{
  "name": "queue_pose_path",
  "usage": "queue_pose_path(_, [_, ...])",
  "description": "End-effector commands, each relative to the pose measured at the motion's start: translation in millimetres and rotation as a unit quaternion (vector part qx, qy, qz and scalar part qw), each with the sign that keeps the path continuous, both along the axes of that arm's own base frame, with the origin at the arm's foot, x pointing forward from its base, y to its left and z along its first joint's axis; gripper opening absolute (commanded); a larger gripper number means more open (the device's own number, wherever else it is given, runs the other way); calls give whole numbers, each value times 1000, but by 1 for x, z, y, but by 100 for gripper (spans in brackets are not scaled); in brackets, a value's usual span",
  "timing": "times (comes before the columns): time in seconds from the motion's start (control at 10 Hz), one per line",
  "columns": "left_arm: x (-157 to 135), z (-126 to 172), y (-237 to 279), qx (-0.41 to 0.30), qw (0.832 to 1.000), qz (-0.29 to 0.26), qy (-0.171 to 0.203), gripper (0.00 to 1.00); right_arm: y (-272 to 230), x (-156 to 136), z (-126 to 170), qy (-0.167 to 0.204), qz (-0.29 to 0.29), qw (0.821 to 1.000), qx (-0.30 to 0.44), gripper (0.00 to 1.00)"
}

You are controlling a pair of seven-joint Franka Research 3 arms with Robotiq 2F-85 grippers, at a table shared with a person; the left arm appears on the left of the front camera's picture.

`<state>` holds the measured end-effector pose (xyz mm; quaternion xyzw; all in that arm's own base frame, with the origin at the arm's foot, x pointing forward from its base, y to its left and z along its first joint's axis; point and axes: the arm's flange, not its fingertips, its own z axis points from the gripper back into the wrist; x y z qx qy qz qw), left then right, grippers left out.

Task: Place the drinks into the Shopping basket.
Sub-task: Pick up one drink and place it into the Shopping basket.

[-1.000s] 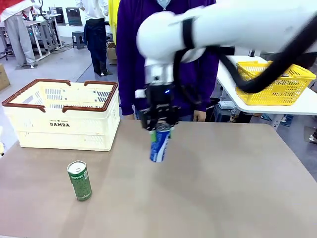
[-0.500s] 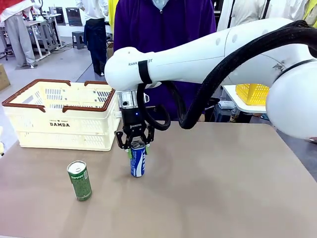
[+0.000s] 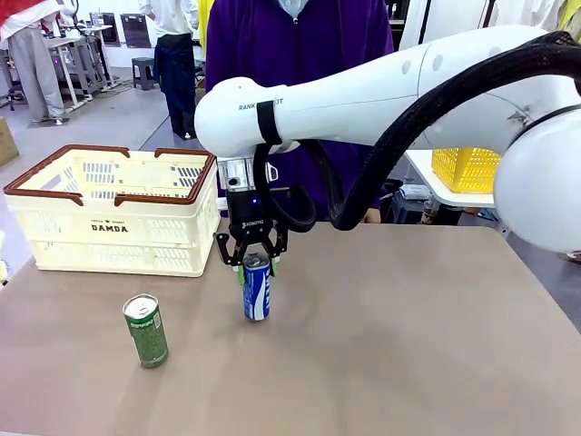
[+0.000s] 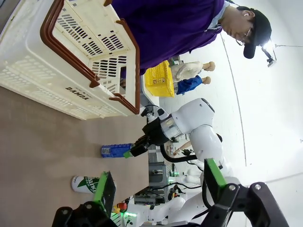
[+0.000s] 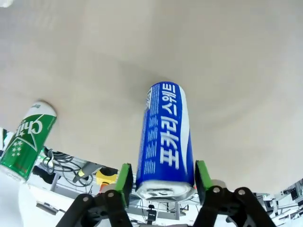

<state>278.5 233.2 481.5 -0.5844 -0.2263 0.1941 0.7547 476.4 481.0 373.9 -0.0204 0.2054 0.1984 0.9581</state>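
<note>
The blue can (image 3: 257,292) stands upright on the table in the middle, right of the green can (image 3: 146,330), which also stands upright. My right gripper (image 3: 254,263) hangs over the blue can's top, open, its fingers either side of the can with small gaps; the right wrist view shows the blue can (image 5: 164,135) between its green pads and the green can (image 5: 26,139) off to the side. The Shopping basket (image 3: 118,232), cream with a brown rim, sits at the back left. My left gripper (image 4: 158,176) is open and holds nothing, looking at the Shopping basket (image 4: 71,61), the blue can (image 4: 116,151) and the green can (image 4: 85,183).
A person in a purple top (image 3: 300,54) stands at the far edge behind my right arm. A yellow mesh basket (image 3: 467,170) sits on another table at the back right. Bare tabletop lies to the right and front.
My right arm carried the blue can leftward and down, stood it on the table, and opened its fingers. The green can and basket have not moved.
</note>
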Motion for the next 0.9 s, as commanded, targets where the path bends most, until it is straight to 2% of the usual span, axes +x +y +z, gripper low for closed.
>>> queue_pose_path(0.0, [-3,0,1,5,1000,-6,-5,100,-15,-7,22,3,-19,1000,25,100])
queue_pose_path(0.2, [-3,0,1,5,1000,-6,-5,100,-40,-8,58,-4,-38,998,42,100])
queue_pose_path(0.4, [-3,0,1,5,1000,-6,-5,100,-116,-9,134,-16,-108,992,70,100])
queue_pose_path(0.5, [-3,0,1,5,1000,-6,-5,100,-173,-13,165,19,-154,984,86,100])
queue_pose_path(0.6, [-3,0,1,5,1000,-6,-5,100,-235,-23,186,55,-202,970,122,100])
queue_pose_path(0.7, [-3,0,1,5,1000,-6,-5,100,-297,-37,197,89,-239,946,197,100])
queue_pose_path(0.8, [-3,0,1,5,1000,-6,-5,100,-369,-54,208,111,-271,909,296,100])
